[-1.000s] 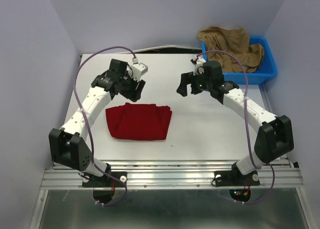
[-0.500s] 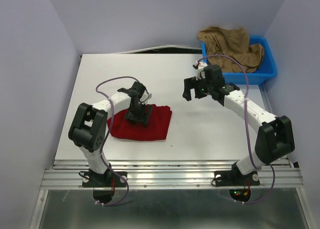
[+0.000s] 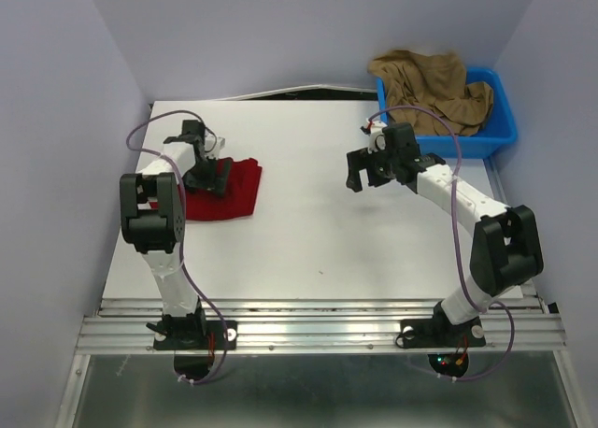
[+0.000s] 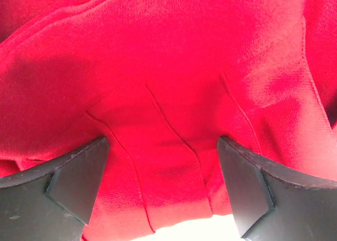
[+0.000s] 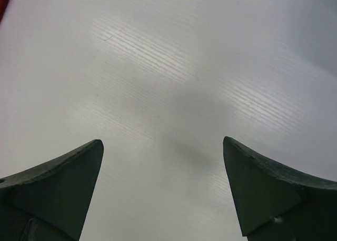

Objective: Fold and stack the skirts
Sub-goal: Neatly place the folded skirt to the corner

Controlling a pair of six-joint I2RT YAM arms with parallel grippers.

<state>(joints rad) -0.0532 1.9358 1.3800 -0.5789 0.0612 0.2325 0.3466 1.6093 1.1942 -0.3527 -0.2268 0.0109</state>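
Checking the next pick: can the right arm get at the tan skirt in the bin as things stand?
Probably yes. The right gripper is open and empty near the blue bin, and the tan skirt lies heaped on top, uncovered.

Left end effector (image 4: 163,191), jaws apart, over creased red skirt (image 4: 174,78)

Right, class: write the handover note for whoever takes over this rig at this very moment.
Left gripper: open, resting on the red skirt, not pinching it.
Right gripper: open, empty, over bare table.
Red skirt: looks folded, at the table's left side.
Tan skirt: heaped in the blue bin, far right corner.
Done: red skirt apparently folded.
Left: lift out the tan skirt, fold it, stack the two.
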